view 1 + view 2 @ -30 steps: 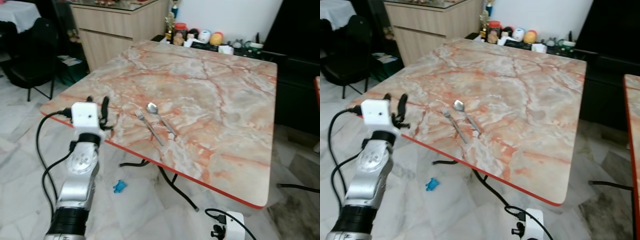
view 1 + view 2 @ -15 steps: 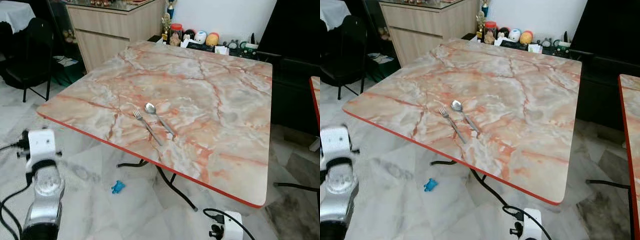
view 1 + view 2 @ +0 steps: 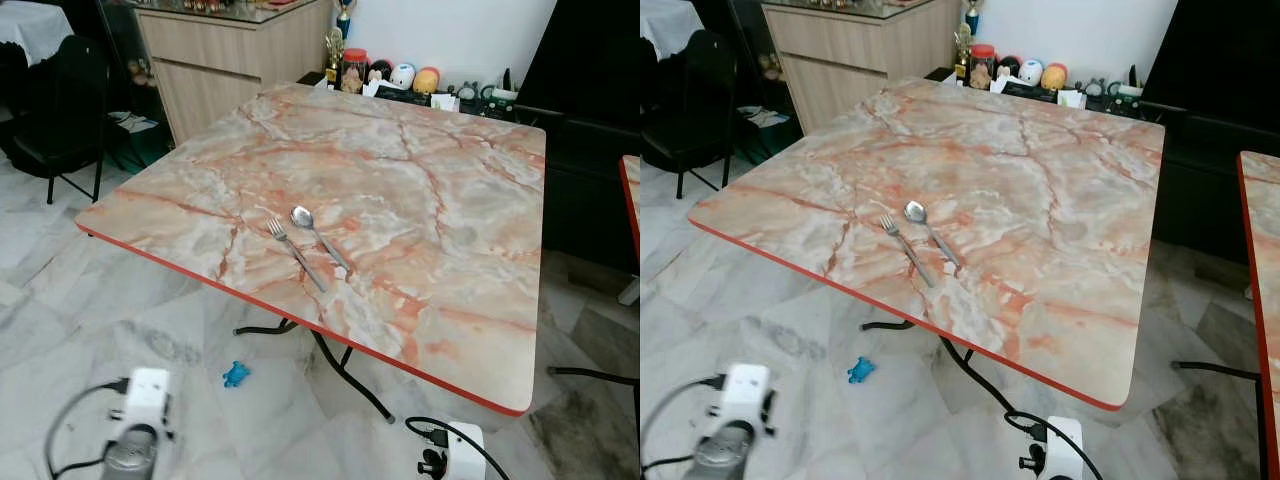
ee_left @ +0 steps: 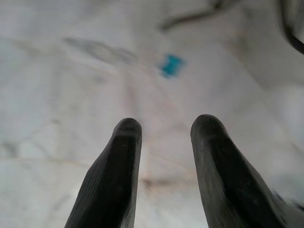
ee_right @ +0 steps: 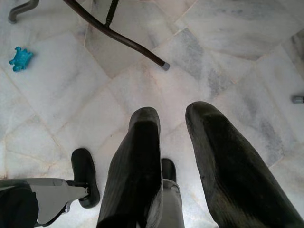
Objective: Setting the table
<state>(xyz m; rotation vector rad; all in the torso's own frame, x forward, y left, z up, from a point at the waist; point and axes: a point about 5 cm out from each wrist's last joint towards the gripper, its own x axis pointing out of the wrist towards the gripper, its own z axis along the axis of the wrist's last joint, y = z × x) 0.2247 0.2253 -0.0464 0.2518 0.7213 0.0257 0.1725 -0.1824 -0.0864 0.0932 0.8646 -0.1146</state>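
A fork (image 3: 296,256) and a spoon (image 3: 320,238) lie side by side on the marble table (image 3: 420,180), close to its red front edge. My left arm (image 3: 140,440) hangs low at the bottom left, well below the tabletop. In the left wrist view the left gripper (image 4: 164,128) is open over the floor, its black fingers (image 4: 118,171) apart with nothing between them. My right arm (image 3: 455,450) hangs at the bottom. The right gripper (image 5: 173,114) points at the floor tiles, open and holding nothing.
A small blue toy (image 3: 236,374) lies on the floor under the table's front edge, near the black table legs (image 3: 345,370). A wooden cabinet (image 3: 230,50) and black chair (image 3: 60,110) stand at left. Jars and trinkets (image 3: 400,78) line the far edge. Another table's edge (image 3: 630,180) is at right.
My left arm has dropped from beside the table's front corner down toward the floor at the bottom left. The fork and spoon have stayed put.
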